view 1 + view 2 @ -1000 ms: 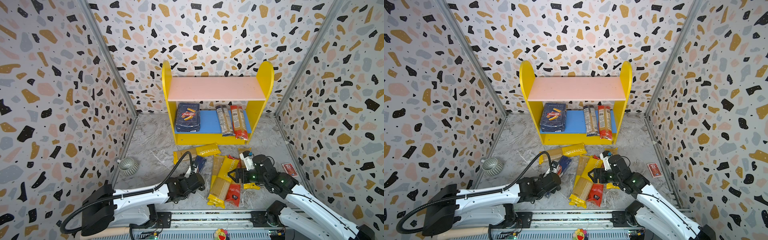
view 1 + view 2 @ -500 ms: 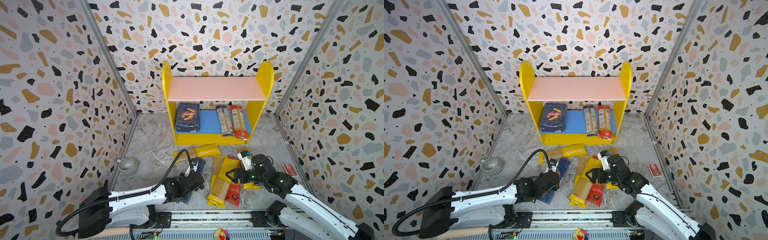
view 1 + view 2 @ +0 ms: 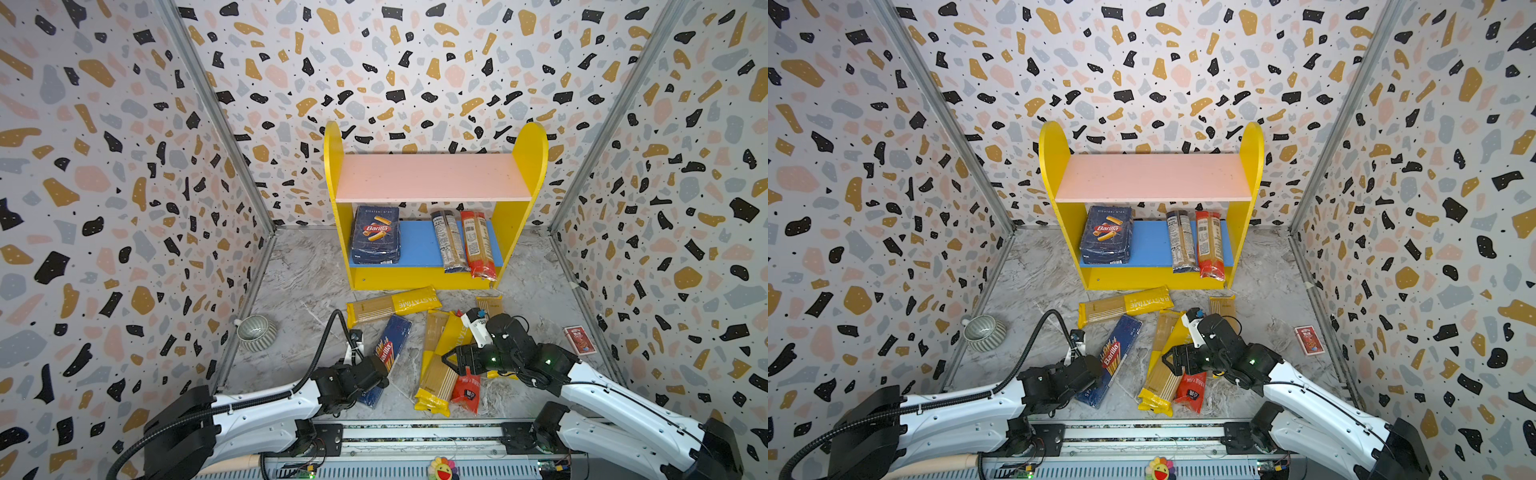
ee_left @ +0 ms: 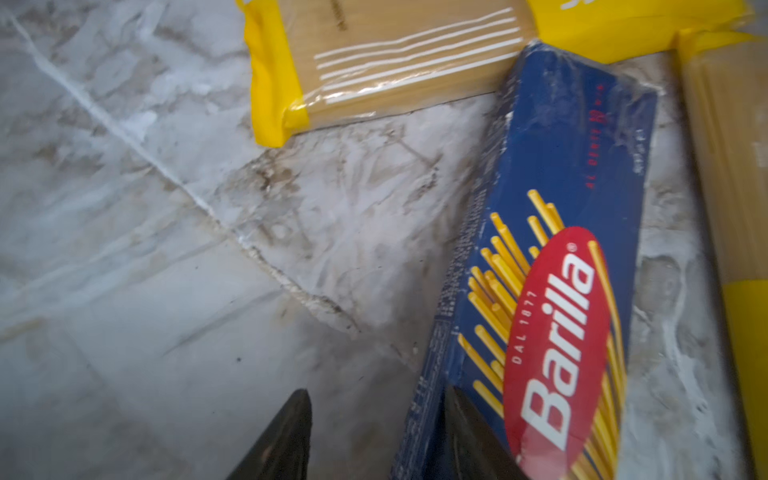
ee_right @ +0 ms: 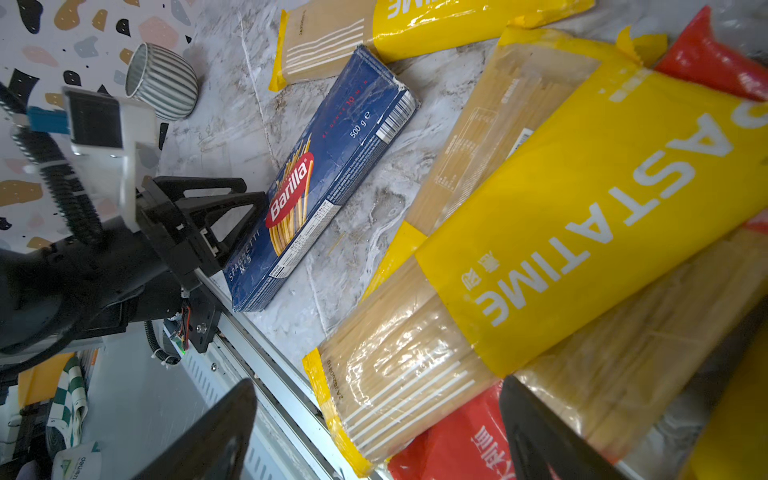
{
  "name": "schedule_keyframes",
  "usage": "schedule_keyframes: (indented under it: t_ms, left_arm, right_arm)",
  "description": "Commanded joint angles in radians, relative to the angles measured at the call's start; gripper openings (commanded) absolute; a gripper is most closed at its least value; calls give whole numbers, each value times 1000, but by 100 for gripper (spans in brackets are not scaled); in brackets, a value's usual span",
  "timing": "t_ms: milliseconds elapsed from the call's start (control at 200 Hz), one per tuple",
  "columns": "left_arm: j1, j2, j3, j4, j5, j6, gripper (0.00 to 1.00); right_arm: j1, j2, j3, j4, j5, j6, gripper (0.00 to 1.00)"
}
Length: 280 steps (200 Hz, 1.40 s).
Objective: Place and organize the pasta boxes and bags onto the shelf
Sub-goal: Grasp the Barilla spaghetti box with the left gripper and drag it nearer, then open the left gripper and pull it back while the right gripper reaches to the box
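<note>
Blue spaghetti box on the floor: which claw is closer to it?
Left. The left claw is right at the spaghetti box's long side, about touching it. The right claw hovers open over the yellow bags, clear of the box.

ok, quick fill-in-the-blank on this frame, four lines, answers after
1. The rigatoni box lies on the shelf's lower board, which is coloured ____.
2. That board carries ____ pasta packs in all.
3. The long spaghetti box bears the brand name ____.
4. The right gripper hovers over a PASTATIME bag with its jaws ____.

Missing words: blue; three; Barilla; open.
</note>
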Motion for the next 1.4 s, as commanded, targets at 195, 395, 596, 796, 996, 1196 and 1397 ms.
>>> schedule_keyframes:
  t_ms: [195, 395, 596, 796, 996, 1196, 1397]
  left_arm:
    - [29, -39, -66, 105, 116, -78, 49]
    - [29, 40, -79, 235, 236, -82, 42]
    - [29, 91, -47, 292, 246, -78, 38]
    - [29, 161, 14, 366, 272, -47, 36]
    - [24, 158, 49, 413, 323, -17, 36]
    - [23, -141, 52, 127, 185, -10, 51]
    - [23, -439, 81, -180, 73, -25, 87]
  right_arm:
    - [4, -23, 32, 1, 7, 6, 91]
    - [7, -30, 24, -3, 5, 11, 91]
    - [79, -34, 35, -45, 70, 37, 91]
    - [278, -1, 36, -54, 219, 142, 92]
    - [444, 90, 74, -73, 351, 229, 92]
    - [565, 222, 148, -79, 456, 291, 92]
    - [646, 466, 318, -117, 544, 333, 93]
